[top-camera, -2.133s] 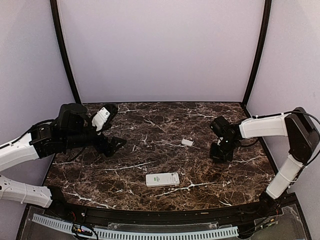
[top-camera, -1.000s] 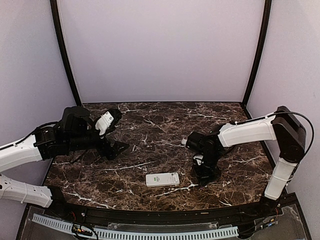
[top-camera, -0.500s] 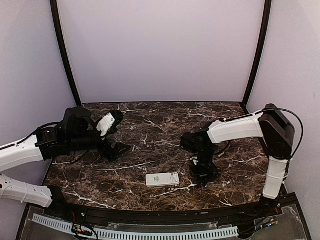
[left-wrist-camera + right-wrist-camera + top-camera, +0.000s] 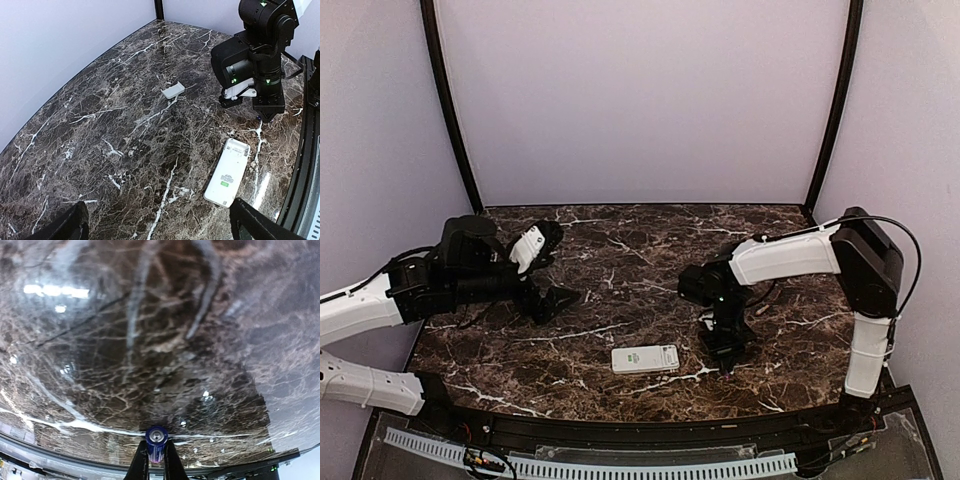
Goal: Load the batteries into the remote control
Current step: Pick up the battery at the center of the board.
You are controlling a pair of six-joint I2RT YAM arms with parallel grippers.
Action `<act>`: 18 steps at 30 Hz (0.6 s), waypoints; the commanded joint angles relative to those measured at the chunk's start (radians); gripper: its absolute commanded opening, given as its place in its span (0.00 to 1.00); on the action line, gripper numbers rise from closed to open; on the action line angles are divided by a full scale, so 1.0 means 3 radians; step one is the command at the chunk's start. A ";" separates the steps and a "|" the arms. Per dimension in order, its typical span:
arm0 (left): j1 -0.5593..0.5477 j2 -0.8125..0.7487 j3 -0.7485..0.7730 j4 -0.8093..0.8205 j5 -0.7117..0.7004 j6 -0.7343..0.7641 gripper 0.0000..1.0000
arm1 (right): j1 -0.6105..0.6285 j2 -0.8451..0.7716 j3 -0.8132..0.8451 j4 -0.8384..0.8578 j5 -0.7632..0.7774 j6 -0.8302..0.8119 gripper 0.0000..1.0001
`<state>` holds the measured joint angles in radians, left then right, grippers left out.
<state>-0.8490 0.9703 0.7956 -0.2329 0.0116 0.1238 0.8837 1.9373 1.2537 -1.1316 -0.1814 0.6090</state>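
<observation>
The remote control (image 4: 645, 359) lies flat near the table's front edge, white, with a small green label facing up; in the left wrist view the remote control (image 4: 227, 172) shows an open recess at its far end. My right gripper (image 4: 728, 360) points down just to the right of it. Seen from the right wrist, the right gripper (image 4: 156, 452) is shut on a slim blue battery (image 4: 156, 440), held end-on above the marble. Off to the left, my left gripper (image 4: 560, 297) hovers open and holds nothing; its dark fingertips (image 4: 72, 225) frame the bottom of its own view.
A small white plastic piece (image 4: 173, 90) lies on the dark marble table (image 4: 620, 250) beyond the remote, behind the right arm. Pale walls with black corner posts (image 4: 450, 110) close in the back and sides. A black rim (image 4: 650, 430) runs along the near edge.
The right arm has swung left and toward the near edge, ending just right of the remote. The left arm has barely moved and stays open.
</observation>
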 commanded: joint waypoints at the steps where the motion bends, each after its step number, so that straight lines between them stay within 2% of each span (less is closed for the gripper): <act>1: 0.0002 -0.0099 -0.0081 0.0061 0.0038 0.0051 0.98 | 0.0057 -0.0214 0.0132 0.0289 0.0101 -0.0277 0.00; 3: 0.0002 -0.0113 -0.0089 0.0078 0.0023 0.0057 0.98 | 0.0123 -0.0537 0.0150 0.0482 0.0145 -0.0499 0.00; 7: 0.0002 -0.0123 -0.0102 0.0092 0.0011 0.0080 0.98 | 0.0430 -0.1281 -0.0048 0.1303 0.0050 -0.1128 0.00; 10: 0.0002 -0.0141 -0.0119 0.0114 0.0008 0.0094 0.98 | 0.0555 -0.1732 -0.0256 0.1899 -0.0046 -0.1404 0.00; 14: 0.0002 -0.0192 -0.0167 0.0180 0.0040 0.0120 0.98 | 0.0659 -0.2085 -0.0420 0.2390 -0.0127 -0.1648 0.00; 18: 0.0002 -0.0233 -0.0220 0.0240 0.0098 0.0144 0.98 | 0.0710 -0.2194 -0.0374 0.2487 -0.0116 -0.1713 0.00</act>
<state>-0.8490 0.9287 0.7551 -0.1940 0.0158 0.1478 1.0801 1.2842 1.1568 -0.4957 -0.2092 0.1658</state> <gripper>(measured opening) 0.975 0.056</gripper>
